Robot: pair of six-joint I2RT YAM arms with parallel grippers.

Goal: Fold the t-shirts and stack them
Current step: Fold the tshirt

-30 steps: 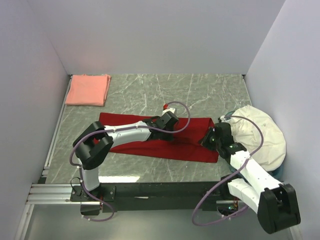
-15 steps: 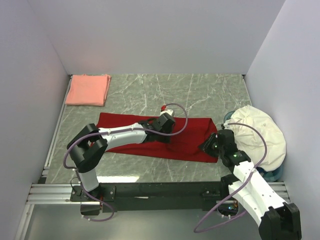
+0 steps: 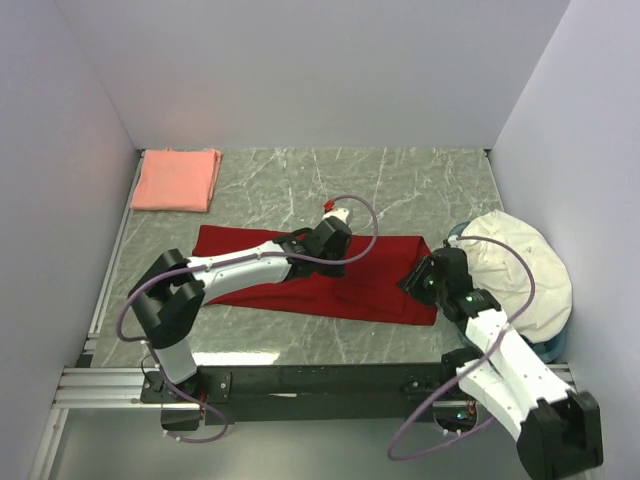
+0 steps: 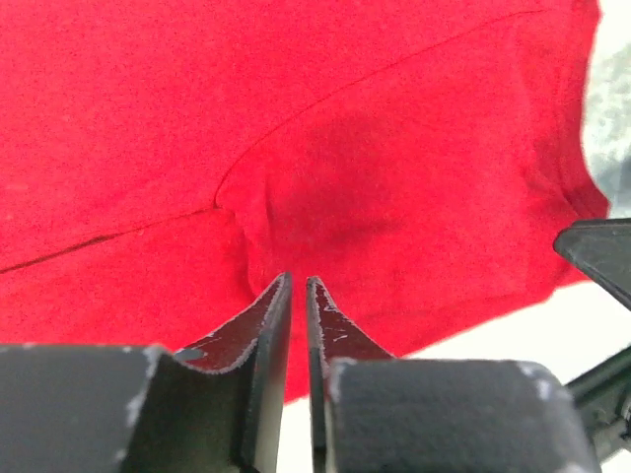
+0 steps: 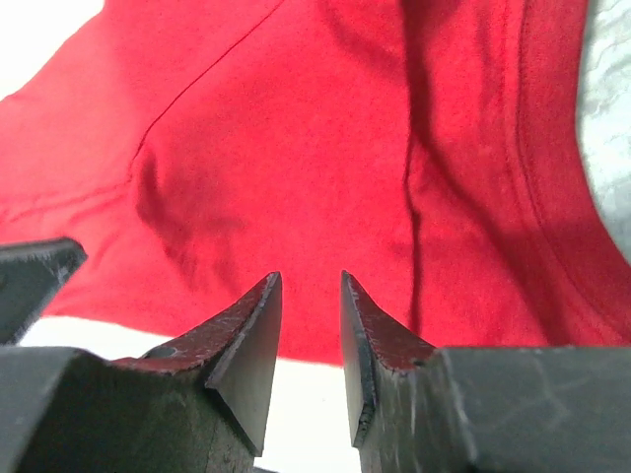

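You seemed between folds of the red t-shirt (image 3: pixel 380 290): left hand (image 4: pixel 298 282) barely parted, right hand (image 5: pixel 311 279) wider (both empty); next needed a hem grip.

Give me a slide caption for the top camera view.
The left gripper and right gripper over a deep red t-shirt; folded salmon-pink t-shirt in the far-left corner.

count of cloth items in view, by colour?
Red t-shirt: 1
Salmon-pink t-shirt: 1
White cloth bundle: 1
Total: 3
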